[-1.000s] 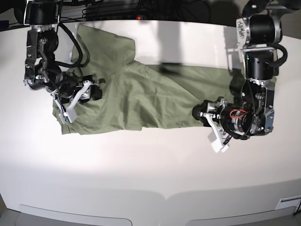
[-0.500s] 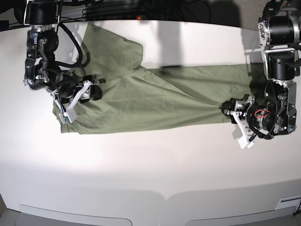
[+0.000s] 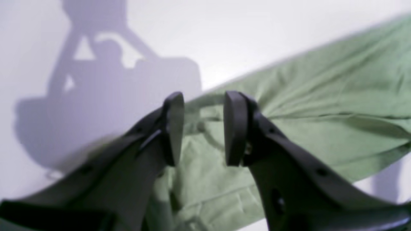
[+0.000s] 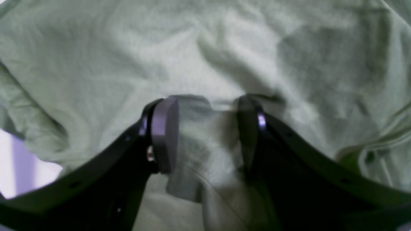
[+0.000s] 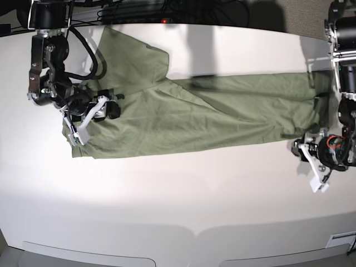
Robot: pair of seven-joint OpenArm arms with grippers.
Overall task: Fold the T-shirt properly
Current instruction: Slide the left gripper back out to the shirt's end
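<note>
The white surface [image 5: 178, 194] carries the T-shirt [image 5: 194, 117], a plain olive-green garment drawn out with its long axis across the base view, one end bunched under the arm at that view's left, the other reaching the arm at its right. A broad flap lies turned toward the far edge at upper left; the rest is a creased band narrowing to the right. The garment's shape is hard to read: collar and sleeves cannot be told apart, and its right end is partly covered by the arm there. The right arm hangs down from the upper left corner, its wrist bent low over the cloth. The right pincer [image 4: 205, 128] has its jaws moderately apart with a raised fold of fabric between them; whether the pads press it cannot be told. The left arm is cut off by the base view's right edge, wrist low at the garment's near right corner. The left pincer [image 3: 202, 126] stands part open over a hemmed edge; no firm hold on it can be confirmed.
</note>
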